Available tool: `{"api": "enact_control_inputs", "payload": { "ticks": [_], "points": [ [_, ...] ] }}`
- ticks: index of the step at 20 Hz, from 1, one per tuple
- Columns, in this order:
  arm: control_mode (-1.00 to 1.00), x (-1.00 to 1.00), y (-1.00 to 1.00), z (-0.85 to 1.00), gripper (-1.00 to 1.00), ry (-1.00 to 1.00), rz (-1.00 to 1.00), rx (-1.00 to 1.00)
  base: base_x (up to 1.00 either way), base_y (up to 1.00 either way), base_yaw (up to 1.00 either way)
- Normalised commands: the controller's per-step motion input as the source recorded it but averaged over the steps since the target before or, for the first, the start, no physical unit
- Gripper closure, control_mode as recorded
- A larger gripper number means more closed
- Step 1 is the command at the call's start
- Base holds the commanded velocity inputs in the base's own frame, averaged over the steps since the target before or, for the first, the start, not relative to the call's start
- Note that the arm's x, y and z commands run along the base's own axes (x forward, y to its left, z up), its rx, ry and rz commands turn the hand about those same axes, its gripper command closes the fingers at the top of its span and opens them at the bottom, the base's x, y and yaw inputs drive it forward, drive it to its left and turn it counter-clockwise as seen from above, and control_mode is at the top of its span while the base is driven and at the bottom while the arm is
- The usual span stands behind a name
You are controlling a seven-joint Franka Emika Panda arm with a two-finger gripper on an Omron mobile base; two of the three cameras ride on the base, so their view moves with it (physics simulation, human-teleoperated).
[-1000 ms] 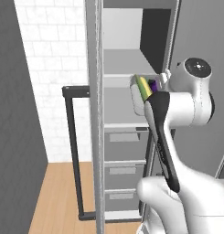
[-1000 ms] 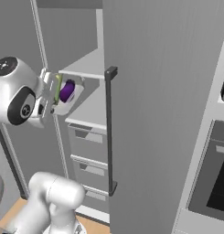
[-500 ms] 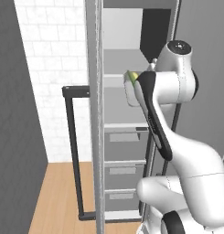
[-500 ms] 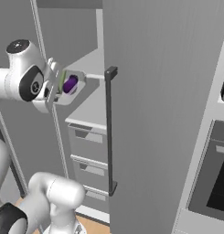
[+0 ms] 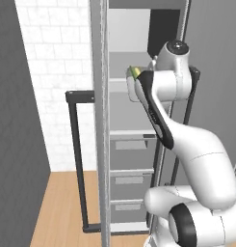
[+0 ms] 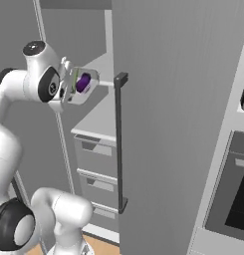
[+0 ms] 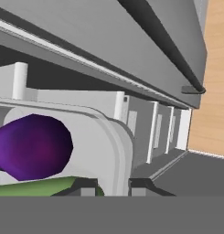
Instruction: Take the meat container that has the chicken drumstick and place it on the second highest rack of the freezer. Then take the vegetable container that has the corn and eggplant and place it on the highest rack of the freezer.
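Observation:
My gripper (image 6: 68,87) is shut on the rim of a white vegetable container (image 6: 88,85), held tilted at the freezer's (image 5: 101,144) open front. The purple eggplant (image 6: 84,82) lies inside it. In the hand view the eggplant (image 7: 33,146) fills the left, with the corn's green husk (image 7: 40,187) below it and the container rim (image 7: 115,146) between my fingertips (image 7: 83,185). From the left base view the corn's tip (image 5: 135,72) pokes out beside my wrist. The container is level with the upper shelf board (image 6: 101,64); a lower board (image 6: 99,119) sits just above the drawers. The chicken drumstick is out of view.
The freezer door (image 6: 168,99) stands open on the right with its long black handle (image 6: 118,144). Grey drawers (image 5: 131,144) stack below the shelves. A white brick wall (image 5: 57,72) and wooden floor (image 5: 61,202) lie to the left, an oven (image 6: 233,194) to the far right.
The arm has lifted the vegetable container higher and carried it in toward the upper shelf board. The hand has turned, so the tray faces the freezer more.

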Motion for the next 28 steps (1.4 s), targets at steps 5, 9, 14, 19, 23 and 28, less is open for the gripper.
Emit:
{"api": "enact_control_inputs", "payload": {
  "ticks": [5, 9, 14, 19, 23, 28],
  "points": [
    [-1.0, 0.76, -0.04, 0.0, 1.0, 0.0, 0.0, 0.0, 0.0, 0.0, 0.0],
    [-1.0, 0.64, -0.1, 0.0, 1.0, -0.01, 0.0, 0.0, 0.0, 0.0, 0.0],
    [-1.0, 0.63, -0.07, 0.0, 1.0, -0.03, -0.01, 0.0, 0.0, 0.0, 0.0],
    [-1.0, 0.67, -0.09, 0.0, 1.0, -0.05, 0.0, 0.0, 0.0, 0.0, 0.0],
    [-1.0, 0.6, -0.01, 0.0, 1.0, -0.04, 0.0, 0.0, 0.0, 0.0, 0.0],
    [-1.0, 0.56, 0.0, 0.13, 1.0, -0.01, -0.02, 0.0, 0.0, 0.0, 0.0]
  ]
}}
